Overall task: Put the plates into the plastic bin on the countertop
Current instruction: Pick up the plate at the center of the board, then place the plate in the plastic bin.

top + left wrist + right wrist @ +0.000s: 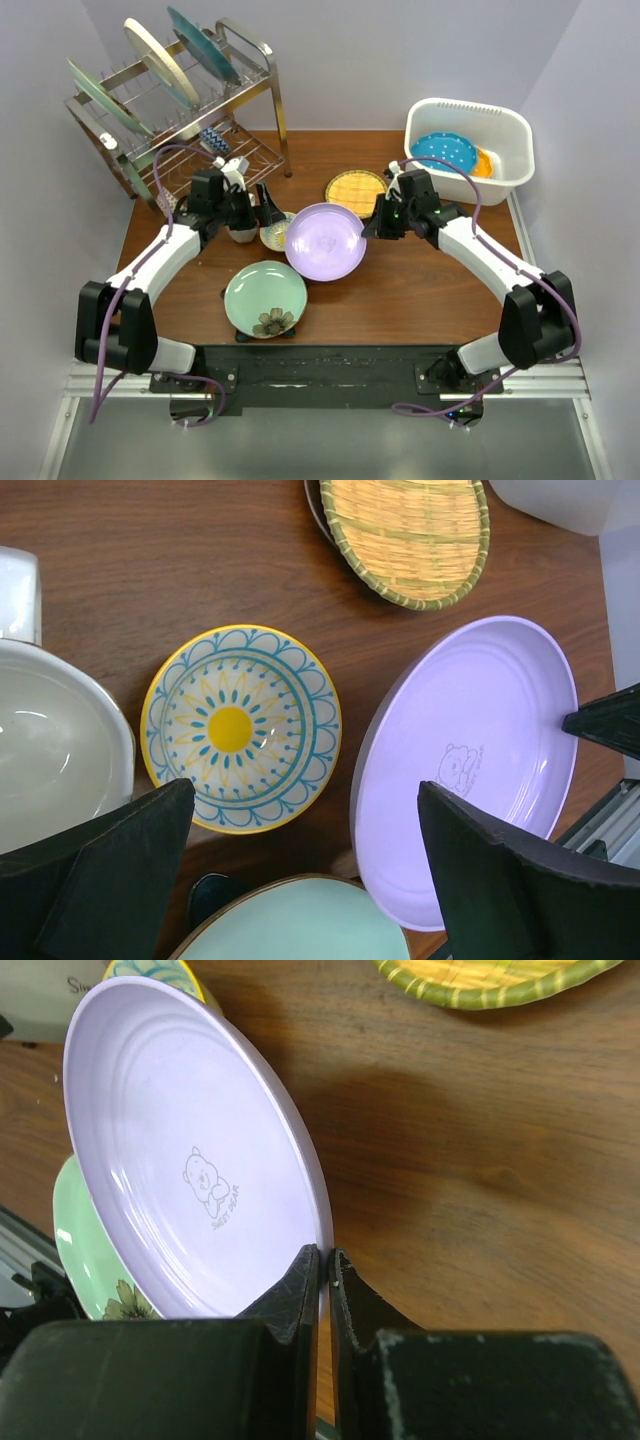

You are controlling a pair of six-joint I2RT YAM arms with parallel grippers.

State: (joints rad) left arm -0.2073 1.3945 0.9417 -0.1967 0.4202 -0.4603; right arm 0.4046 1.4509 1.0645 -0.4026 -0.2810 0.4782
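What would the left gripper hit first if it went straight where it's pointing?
Probably the small yellow-centred bowl, ahead between the fingers of the open left gripper; depth is unclear, so possibly the countertop beside it.

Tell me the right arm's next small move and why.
Probably lift the lavender plate and swing it toward the plastic bin. The right pincer is shut on the plate's rim, and the plate is tilted up from the countertop. The bin sits farther back to the right and holds a blue plate, seemingly with room left.
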